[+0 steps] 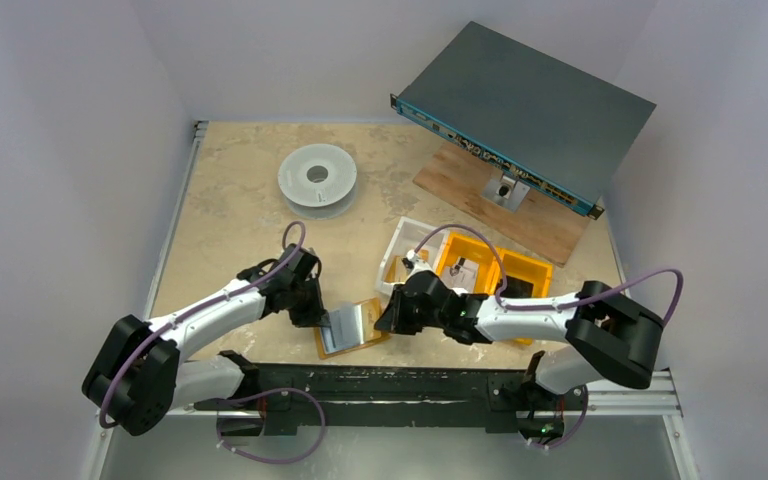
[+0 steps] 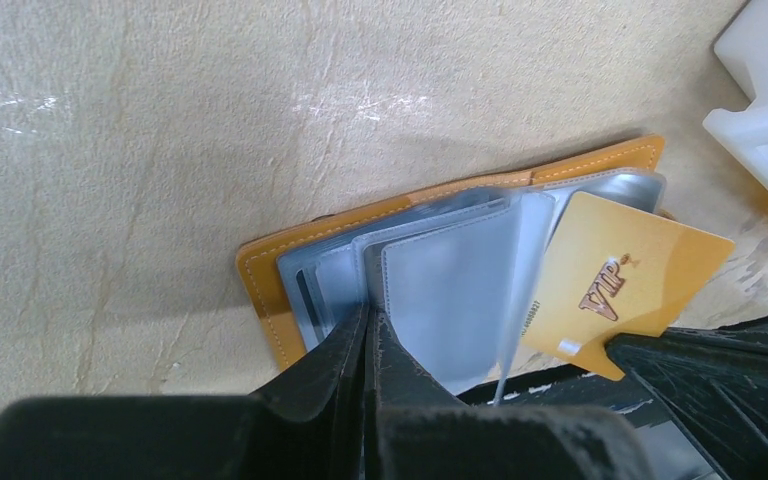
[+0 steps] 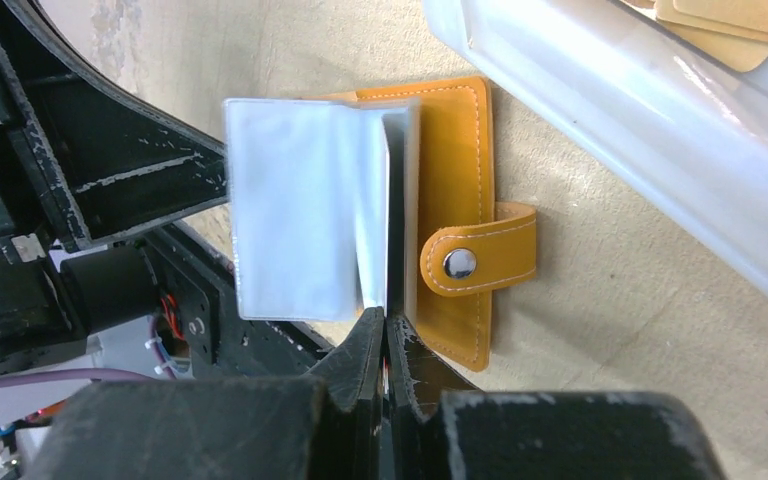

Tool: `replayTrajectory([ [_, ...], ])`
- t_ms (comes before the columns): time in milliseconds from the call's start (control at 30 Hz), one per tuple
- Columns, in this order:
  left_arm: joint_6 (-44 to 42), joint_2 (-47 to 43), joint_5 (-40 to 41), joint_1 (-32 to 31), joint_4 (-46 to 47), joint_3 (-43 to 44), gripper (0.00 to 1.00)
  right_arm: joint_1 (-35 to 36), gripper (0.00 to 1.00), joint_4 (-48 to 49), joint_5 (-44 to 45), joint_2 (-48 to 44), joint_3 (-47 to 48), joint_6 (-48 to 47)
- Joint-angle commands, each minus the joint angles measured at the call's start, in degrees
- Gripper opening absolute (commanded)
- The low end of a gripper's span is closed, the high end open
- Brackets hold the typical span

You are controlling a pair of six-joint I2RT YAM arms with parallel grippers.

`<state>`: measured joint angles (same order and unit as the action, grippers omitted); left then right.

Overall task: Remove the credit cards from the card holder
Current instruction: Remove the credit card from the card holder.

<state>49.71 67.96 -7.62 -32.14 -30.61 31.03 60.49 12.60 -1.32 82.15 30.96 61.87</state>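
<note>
Beige mottled table [image 1: 230,230] with open card holder [image 1: 352,335], white spool [image 1: 317,178], white tray [image 1: 406,226], orange bins [image 1: 526,268], wooden board [image 1: 532,228].

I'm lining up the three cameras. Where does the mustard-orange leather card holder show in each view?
Top external: the mustard-orange leather card holder sits low centre, lying open.
Left wrist: centre, open, with a gold VIP card sticking out.
Right wrist: centre, snap strap on its right.
Shared landmark: the white plastic bin beside it, upper right in both wrist views.
</note>
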Motion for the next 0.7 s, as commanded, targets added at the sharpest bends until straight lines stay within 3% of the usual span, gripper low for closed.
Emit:
replayTrajectory([
  [0,-2.67,0.3,5.33,0.59,-4.8,-1.16,0.0,0.16,0.0,-6.04,2.58,-3.19,3.38,-3.4],
  [300,-4.09,-3.3,4.1,0.6,-6.77,1.59,0.0,0.16,0.0,-11.94,2.29,-6.78,7.68,-5.97],
  [667,-6.92,-9.93,2.13,0.59,-12.11,9.99,0.21,0.11,0.0,-17.13,2.32,-11.58,10.05,-6.03],
])
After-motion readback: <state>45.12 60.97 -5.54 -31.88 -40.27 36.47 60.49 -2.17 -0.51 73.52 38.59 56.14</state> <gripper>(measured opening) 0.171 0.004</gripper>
